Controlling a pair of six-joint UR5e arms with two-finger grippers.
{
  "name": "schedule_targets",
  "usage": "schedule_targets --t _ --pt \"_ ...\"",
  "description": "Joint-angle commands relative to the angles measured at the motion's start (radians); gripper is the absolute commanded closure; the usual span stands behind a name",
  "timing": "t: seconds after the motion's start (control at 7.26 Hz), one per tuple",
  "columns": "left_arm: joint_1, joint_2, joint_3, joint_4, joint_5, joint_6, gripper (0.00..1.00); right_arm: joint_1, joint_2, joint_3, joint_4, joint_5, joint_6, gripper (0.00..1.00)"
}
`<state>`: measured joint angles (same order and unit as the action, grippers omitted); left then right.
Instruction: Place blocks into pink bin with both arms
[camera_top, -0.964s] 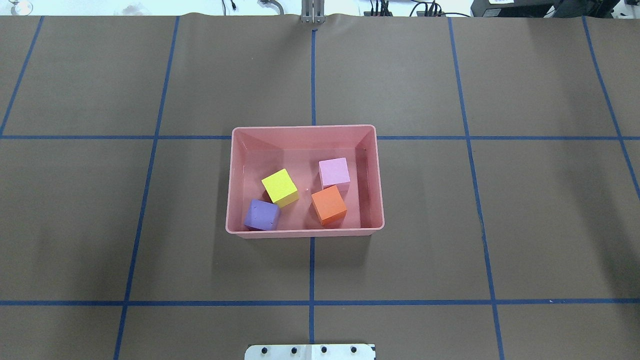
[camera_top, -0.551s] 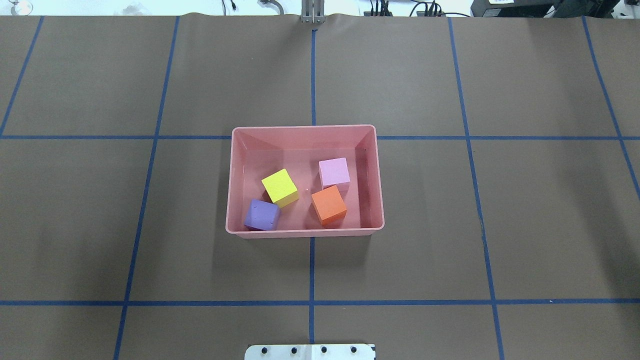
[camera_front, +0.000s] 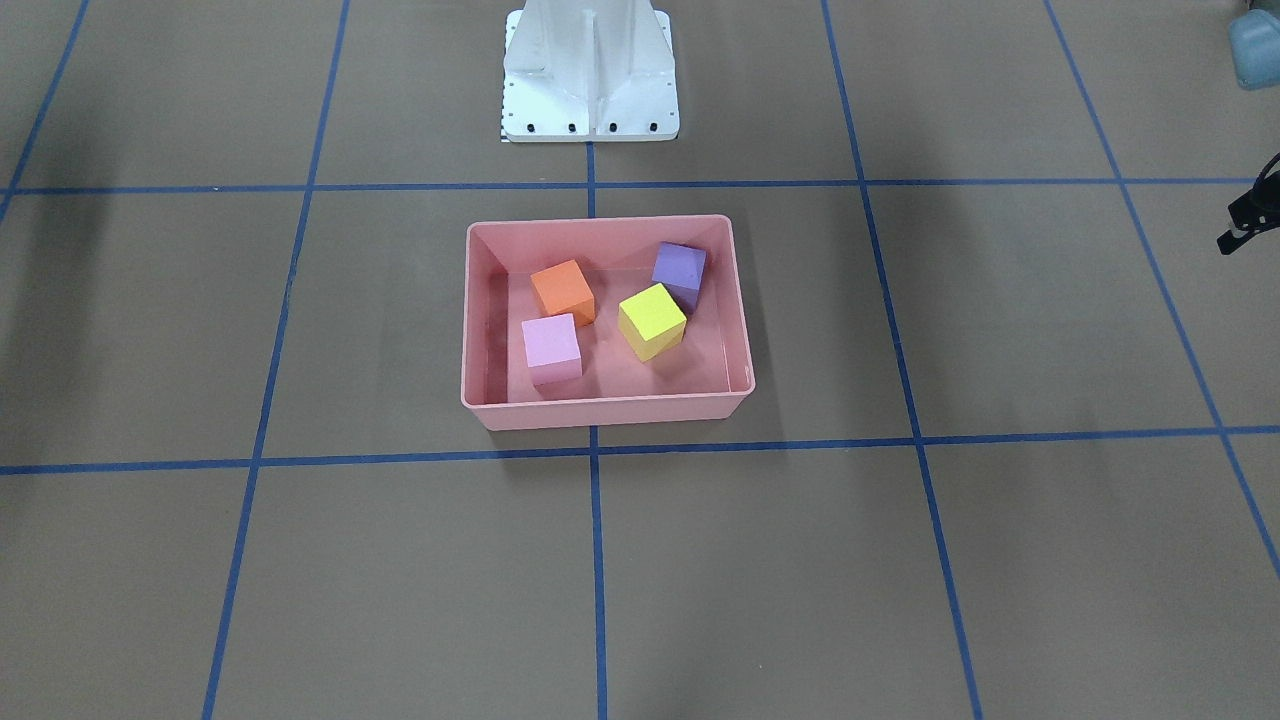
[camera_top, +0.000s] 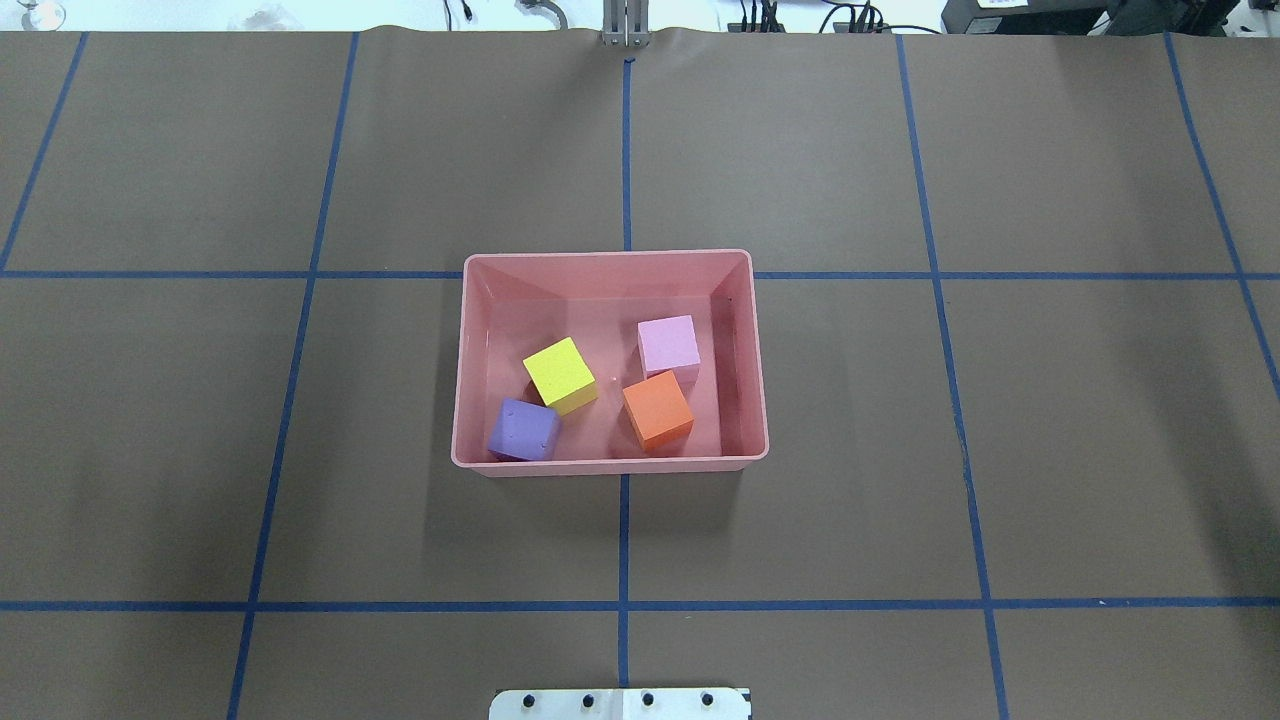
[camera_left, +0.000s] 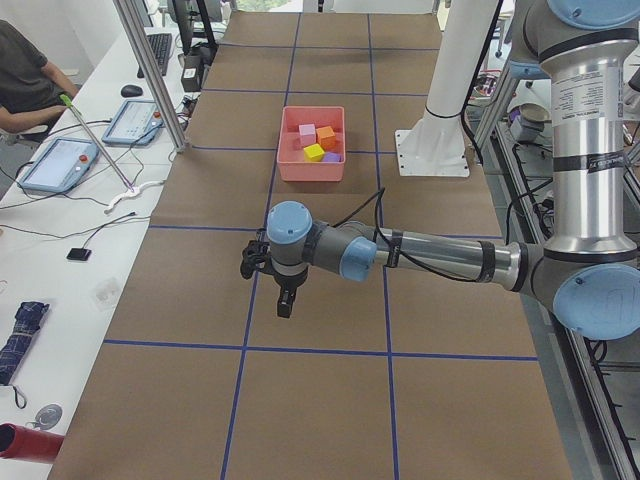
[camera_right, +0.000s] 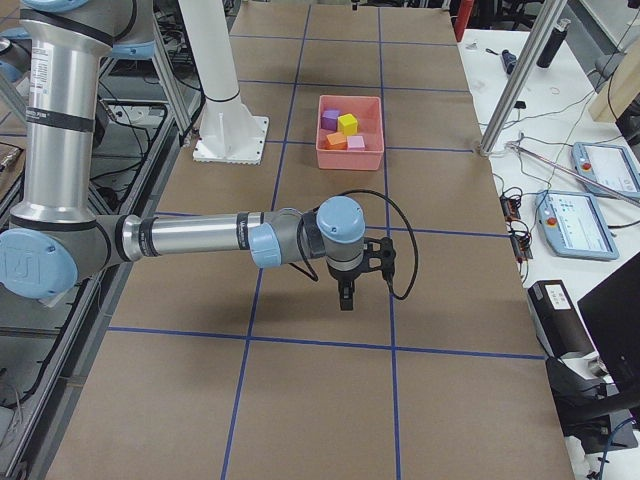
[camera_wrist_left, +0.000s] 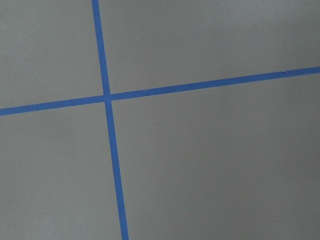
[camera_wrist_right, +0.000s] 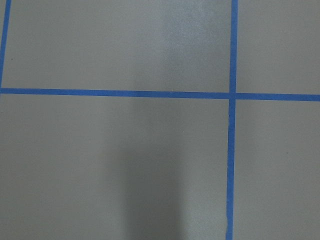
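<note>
The pink bin (camera_top: 610, 256) stands at the middle of the table and holds all the blocks: yellow-green (camera_top: 560, 375), purple (camera_top: 523, 430), light pink (camera_top: 668, 345) and orange (camera_top: 657, 410). The front-facing view shows the bin (camera_front: 600, 410) with the same blocks inside it. My left gripper (camera_left: 285, 300) hangs over bare table far from the bin, pointing down. My right gripper (camera_right: 345, 295) hangs likewise at the other end. Both show only in the side views, and both are wide open. Both wrist views show only brown paper and blue tape.
The white robot base (camera_front: 590, 80) stands behind the bin. Blue tape lines grid the brown table cover. A side bench with tablets (camera_left: 60, 165) and metal posts (camera_left: 150, 70) runs along the long side of the table, with a person (camera_left: 20, 70) seated there.
</note>
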<state>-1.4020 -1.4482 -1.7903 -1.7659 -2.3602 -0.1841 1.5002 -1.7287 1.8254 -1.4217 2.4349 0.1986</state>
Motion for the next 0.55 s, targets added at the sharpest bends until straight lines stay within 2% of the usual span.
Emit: schedule_targets --t 0.0,0.41 --pt "0.000 -0.001 0.000 0.000 -0.001 0.000 0.00 0.000 0.000 0.002 0.001 0.004 0.001 0.01" --pt "0.000 0.000 -0.001 -0.001 0.001 0.000 0.00 0.000 0.001 0.002 0.001 -0.007 0.001 0.01"
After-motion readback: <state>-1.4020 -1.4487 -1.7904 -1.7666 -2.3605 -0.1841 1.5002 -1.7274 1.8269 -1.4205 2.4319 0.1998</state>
